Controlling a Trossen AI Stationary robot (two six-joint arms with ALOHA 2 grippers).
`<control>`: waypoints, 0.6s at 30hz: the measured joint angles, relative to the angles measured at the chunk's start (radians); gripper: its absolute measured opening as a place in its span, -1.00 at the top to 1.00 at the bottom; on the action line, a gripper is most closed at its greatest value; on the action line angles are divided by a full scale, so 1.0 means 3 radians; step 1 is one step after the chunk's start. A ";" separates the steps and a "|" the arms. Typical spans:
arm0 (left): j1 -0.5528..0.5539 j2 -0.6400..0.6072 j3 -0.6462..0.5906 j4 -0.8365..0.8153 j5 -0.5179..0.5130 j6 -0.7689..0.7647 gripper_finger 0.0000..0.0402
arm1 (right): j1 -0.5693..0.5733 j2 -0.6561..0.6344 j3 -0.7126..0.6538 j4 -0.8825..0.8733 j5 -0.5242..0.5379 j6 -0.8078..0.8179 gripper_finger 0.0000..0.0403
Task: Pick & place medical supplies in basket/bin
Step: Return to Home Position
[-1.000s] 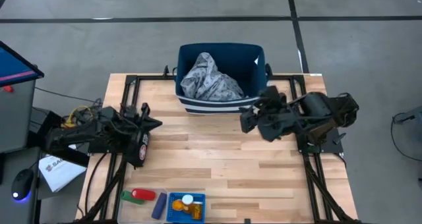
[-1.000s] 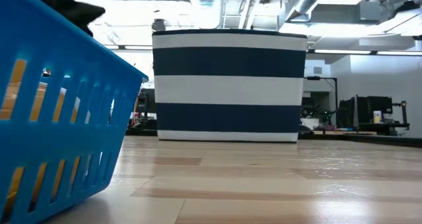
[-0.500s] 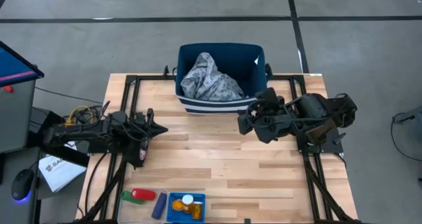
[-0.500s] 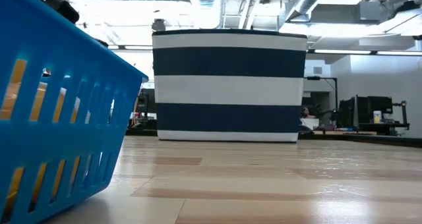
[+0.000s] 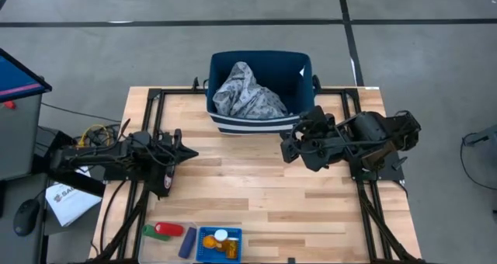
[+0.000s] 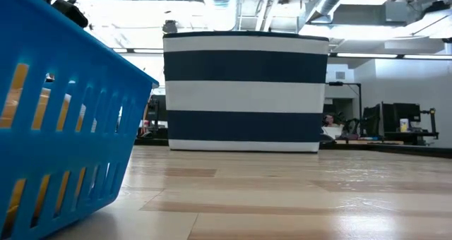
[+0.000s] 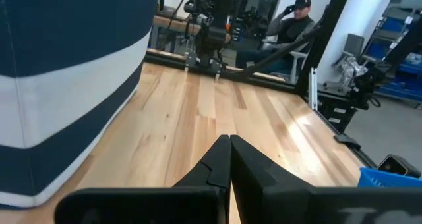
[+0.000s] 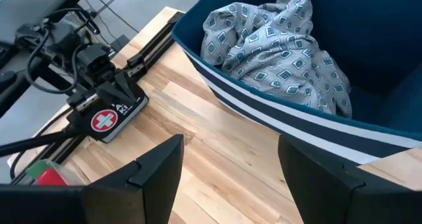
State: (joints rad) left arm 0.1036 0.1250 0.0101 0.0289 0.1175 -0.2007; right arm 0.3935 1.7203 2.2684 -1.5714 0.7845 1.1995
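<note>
The bright-blue basket [image 5: 221, 244] stands at the table's near edge and holds orange pill bottles [image 5: 211, 241], one white-capped [image 5: 221, 235]. It fills the left of the low view [image 6: 56, 134]. Left of it on the wood lie a red cylinder [image 5: 171, 230], a green piece [image 5: 150, 231] and a dark bluish oblong [image 5: 187, 242]. My left gripper [image 5: 191, 151] is shut and points level over the table's left side, its fingers closed in its own wrist view [image 7: 229, 155]. My right gripper [image 5: 289, 145] hangs open and tilted down, high over the right side [image 8: 231, 174], and holds nothing.
A navy white-striped tub [image 5: 260, 89] with a crumpled patterned cloth [image 5: 247, 93] inside stands at the table's far edge, just beyond my right gripper. Bare wood lies between the arms. A seated person [image 7: 297, 23] shows in the room beyond the table.
My left gripper has sunk toward the table and levelled out, its tip reaching slightly farther toward the table's middle; it has stayed shut.
</note>
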 joint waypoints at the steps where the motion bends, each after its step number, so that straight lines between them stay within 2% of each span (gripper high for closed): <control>1: 0.0001 0.0019 0.0000 -0.0002 0.0000 -0.0035 1.00 | 0.0000 0.0000 0.0000 0.0003 0.0000 -0.0021 -0.21; 7: 0.0003 0.0158 -0.0001 0.0017 0.0009 -0.0067 1.00 | 0.0023 -0.0001 0.0000 0.0145 -0.0008 -0.0381 -0.21; 10: 0.0003 0.0235 -0.0010 0.0134 0.0021 -0.0068 1.00 | -0.0010 -0.0023 0.0000 0.0347 -0.0133 -0.0697 -0.21; 14: 0.0003 0.0303 -0.0010 0.0295 0.0019 -0.0069 1.00 | -0.0221 0.0009 0.0003 0.1180 -0.0457 -0.1601 -0.21; 18: 0.0002 0.0333 -0.0010 0.0295 0.0018 -0.0069 1.00 | -0.0489 0.0123 0.0003 0.2026 -0.1050 -0.2487 -0.20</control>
State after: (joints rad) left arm 0.1042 0.2249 0.0071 0.1174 0.1229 -0.2214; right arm 0.2467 1.7571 2.2692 -0.9637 0.4696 0.4534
